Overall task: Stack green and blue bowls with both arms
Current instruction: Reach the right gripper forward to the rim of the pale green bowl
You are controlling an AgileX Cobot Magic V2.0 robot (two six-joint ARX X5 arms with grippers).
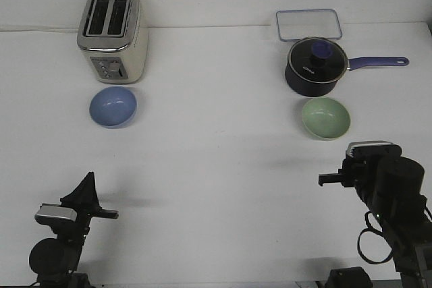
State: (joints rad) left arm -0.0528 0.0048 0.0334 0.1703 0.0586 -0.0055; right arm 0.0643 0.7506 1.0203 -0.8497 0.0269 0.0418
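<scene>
A wide white table [216,166] filled the front view, seen from above and behind the robot. Taking the cream and chrome two-slot toaster [112,35] at the far left as the landmark, the pale periwinkle blue bowl [113,107], small, round and matte, sat upright just in front of it, close to its base but apart from it. Well to the right of the toaster, across open tabletop, stood a dark navy saucepan [316,67] with a glass lid and a purple handle pointing away from the toaster. Just behind the saucepan lay a clear rectangular plastic container lid [308,25] with a blue-grey rim. Just in front of the saucepan, on the side nearer the robot, sat the pale mint green bowl [326,118], upright and the same size as the blue one. The two bowls were well apart, each on its own side of the table.

The black left gripper [86,183] rose to a point at the near edge of the table, well in front of the toaster and the blue bowl, touching nothing; its fingers appeared pressed together into one tip. The black right gripper [331,179] was near the green bowl, nearer the robot, holding nothing; whether its fingers were apart or together could not be told.
</scene>
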